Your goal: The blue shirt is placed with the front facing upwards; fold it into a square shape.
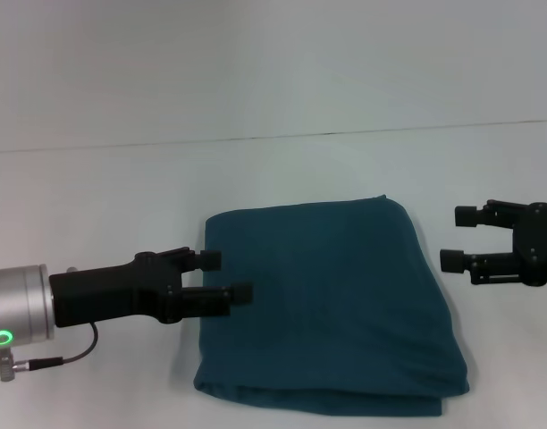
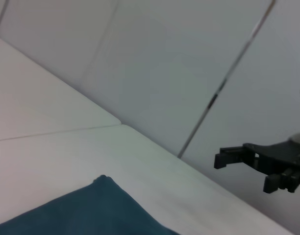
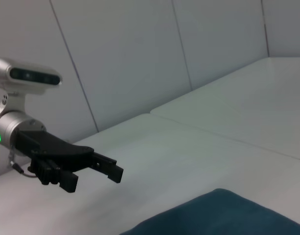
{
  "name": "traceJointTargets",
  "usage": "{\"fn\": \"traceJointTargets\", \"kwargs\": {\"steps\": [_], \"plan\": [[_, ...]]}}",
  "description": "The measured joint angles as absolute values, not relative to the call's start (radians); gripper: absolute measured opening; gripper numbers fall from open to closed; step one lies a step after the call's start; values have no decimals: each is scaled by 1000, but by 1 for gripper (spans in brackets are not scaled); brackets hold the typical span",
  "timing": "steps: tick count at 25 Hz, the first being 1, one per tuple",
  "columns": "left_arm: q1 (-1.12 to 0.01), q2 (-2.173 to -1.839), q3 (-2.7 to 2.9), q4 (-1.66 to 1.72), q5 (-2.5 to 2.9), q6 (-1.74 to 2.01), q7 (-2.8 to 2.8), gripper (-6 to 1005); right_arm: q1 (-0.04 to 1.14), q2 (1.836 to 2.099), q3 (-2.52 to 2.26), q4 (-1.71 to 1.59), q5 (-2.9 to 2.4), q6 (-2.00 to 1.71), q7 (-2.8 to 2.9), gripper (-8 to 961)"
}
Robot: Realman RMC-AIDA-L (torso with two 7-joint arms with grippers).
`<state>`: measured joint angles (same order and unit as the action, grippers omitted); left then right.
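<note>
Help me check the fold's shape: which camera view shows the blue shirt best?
The head view: it shows the whole blue shirt folded into a rough square on the table, between the open left gripper and open right gripper. Each wrist view catches only one corner of it.

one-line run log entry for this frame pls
blue shirt: folded, roughly square, on table | left gripper: open, over shirt's left edge | right gripper: open, right of shirt

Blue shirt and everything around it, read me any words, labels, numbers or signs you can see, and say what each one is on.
None can be read.
The blue shirt lies folded, plain cloth up, no lettering or label showing.
The left gripper and right gripper carry no markings.
</note>
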<state>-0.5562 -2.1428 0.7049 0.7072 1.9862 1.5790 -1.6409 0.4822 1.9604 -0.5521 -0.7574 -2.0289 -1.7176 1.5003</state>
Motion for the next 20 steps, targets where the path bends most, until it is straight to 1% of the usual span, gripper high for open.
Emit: {"fn": "traceJointTargets", "kwargs": {"steps": [10,20], "plan": [[-538,-2143,709,720,1987,1608,-1612,921,491,1991,-573,-776,-2082,-1707,1505,946],[-527,-2140,702,721,1984,1627,-1610,921,489,1983,-573,-776,-2091,-1712,1528,947]]}}
